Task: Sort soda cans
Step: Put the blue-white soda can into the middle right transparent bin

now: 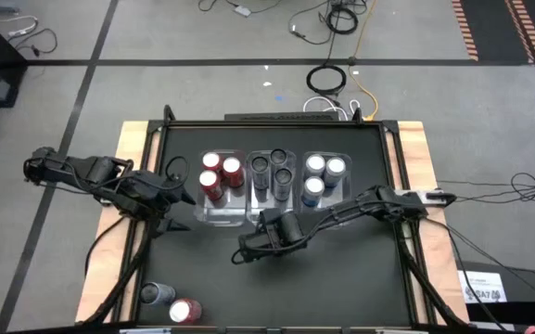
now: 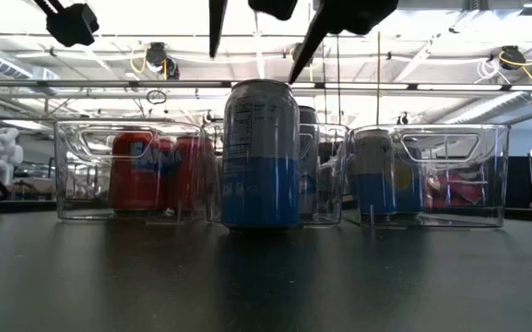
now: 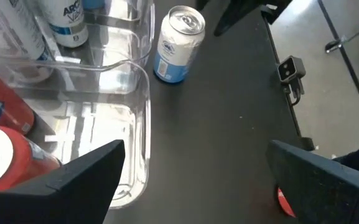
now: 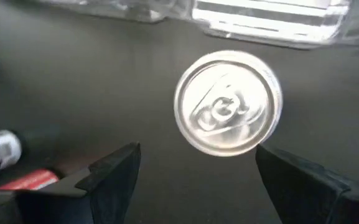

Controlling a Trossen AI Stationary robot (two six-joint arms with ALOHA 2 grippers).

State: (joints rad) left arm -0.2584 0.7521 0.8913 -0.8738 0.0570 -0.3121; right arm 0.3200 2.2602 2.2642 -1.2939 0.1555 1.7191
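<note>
A silver-blue soda can stands upright on the black table in front of the three clear bins. My right gripper hangs open just above it, fingers pointing down, one on either side of the silver top, touching nothing. My left gripper waits open at the near left corner of the left bin. Red cans stand in the left bin, dark cans in the middle bin, silver-blue cans in the right bin.
Two more cans stand at the table's near left corner, one silver-blue and one red. The bins stand in a row across the table's middle. The black surface in front of the bins is open on both sides of the can under my right gripper.
</note>
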